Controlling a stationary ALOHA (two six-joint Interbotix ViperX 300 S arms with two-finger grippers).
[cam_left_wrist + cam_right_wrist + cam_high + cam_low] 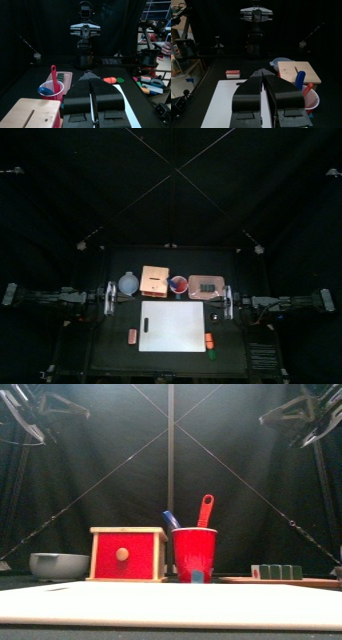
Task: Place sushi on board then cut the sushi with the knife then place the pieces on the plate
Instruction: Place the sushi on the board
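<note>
The white cutting board (174, 325) lies bare at the table's front middle. The dark green sushi roll (206, 285) rests on the pink tray (195, 293) at the back right, also seen low on the right in the front view (278, 571). Left of it the red cup (178, 284) holds a red knife (205, 510) and a blue knife (171, 519). My left gripper (110, 298) hangs shut and holding nothing at the table's left edge. At the right edge my right gripper (227, 300) is likewise shut with nothing in it. Both are high above the table.
The wooden box with the red drawer (155, 281) and the blue-grey bowl (128, 283) stand at the back left. A pinkish toy (132, 336) lies left of the board; an orange toy (210, 340) and a green toy (213, 354) lie to its right.
</note>
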